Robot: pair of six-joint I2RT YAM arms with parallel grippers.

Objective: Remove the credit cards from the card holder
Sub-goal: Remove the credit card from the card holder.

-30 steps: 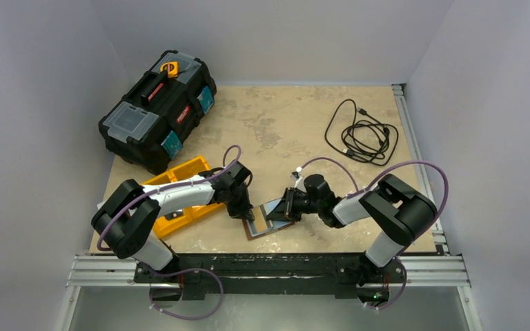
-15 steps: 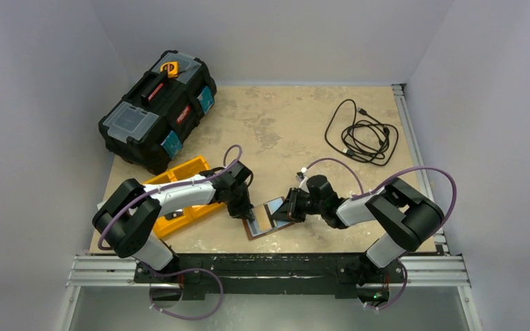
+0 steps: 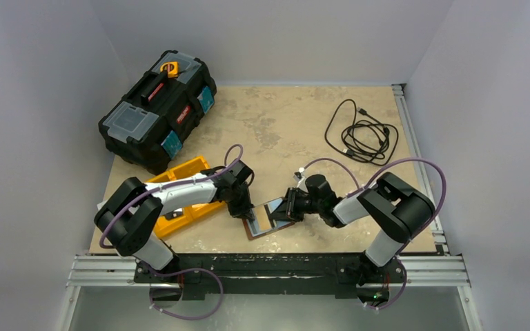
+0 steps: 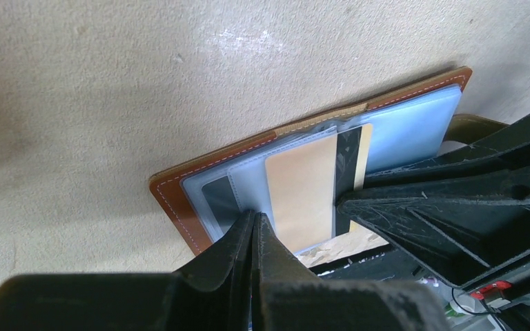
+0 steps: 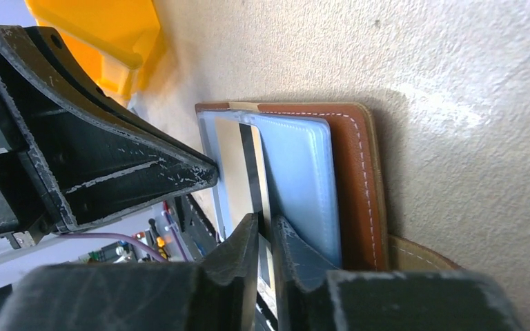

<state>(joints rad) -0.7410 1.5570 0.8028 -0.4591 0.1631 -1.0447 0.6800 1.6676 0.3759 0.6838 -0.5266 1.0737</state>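
The card holder [image 3: 268, 221] lies open near the table's front edge, brown border [image 4: 172, 200] around pale blue sleeves [image 5: 300, 179]. A tan credit card [image 4: 300, 186] with a black stripe sits partly in a clear sleeve. My left gripper [image 4: 255, 217] is shut, its tips pressing on the left sleeve beside the card; from above the left gripper [image 3: 243, 210] is at the holder's left end. My right gripper [image 5: 266, 224] stands slightly open with the card's edge [image 5: 233, 165] in the narrow gap; from above the right gripper [image 3: 288, 207] is at the holder's right end.
An orange tray [image 3: 179, 196] sits under the left arm, and its corner [image 5: 110, 34] shows in the right wrist view. A black toolbox [image 3: 159, 107] stands at the back left. A coiled black cable [image 3: 362, 134] lies at the back right.
The right gripper's jaws have parted a little around the card's edge. The holder's right leaf lies flatter than a second ago. The left gripper stays shut in place.
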